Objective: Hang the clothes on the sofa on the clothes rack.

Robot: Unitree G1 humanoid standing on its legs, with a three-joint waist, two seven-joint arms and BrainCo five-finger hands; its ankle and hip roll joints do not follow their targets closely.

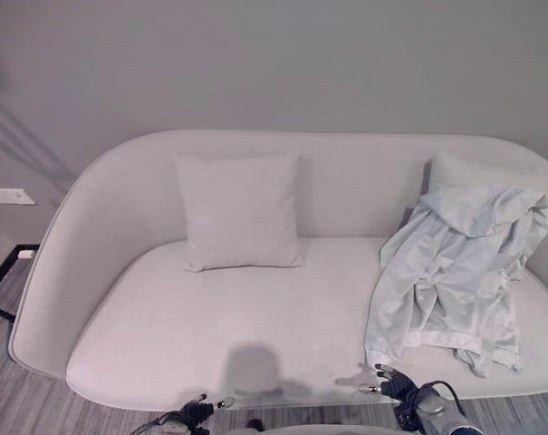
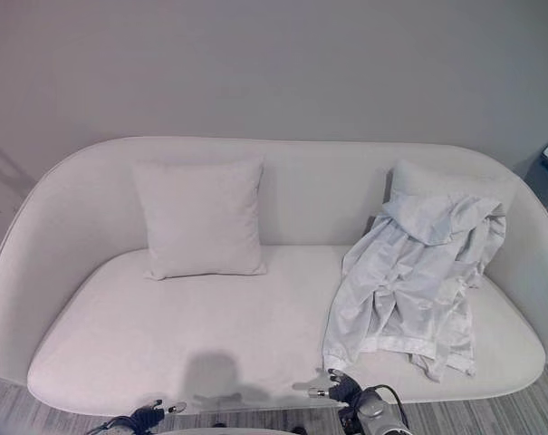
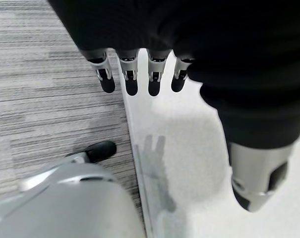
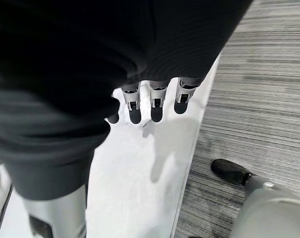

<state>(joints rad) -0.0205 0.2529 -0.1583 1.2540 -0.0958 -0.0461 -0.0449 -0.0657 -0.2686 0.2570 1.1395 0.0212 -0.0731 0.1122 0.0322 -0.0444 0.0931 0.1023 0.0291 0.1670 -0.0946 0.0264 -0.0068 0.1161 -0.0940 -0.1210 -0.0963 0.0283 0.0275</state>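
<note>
The garment [image 1: 455, 272] lay at frame right, long axis running down-frame, directly above the nearer right hand [image 1: 393, 382], whose fingers were relaxed and empty.

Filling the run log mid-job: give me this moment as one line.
garment: draped on sofa right end, untouched | left hand: open, at sofa front edge | right hand: open, below garment hem | rack: base partly seen at far left
</note>
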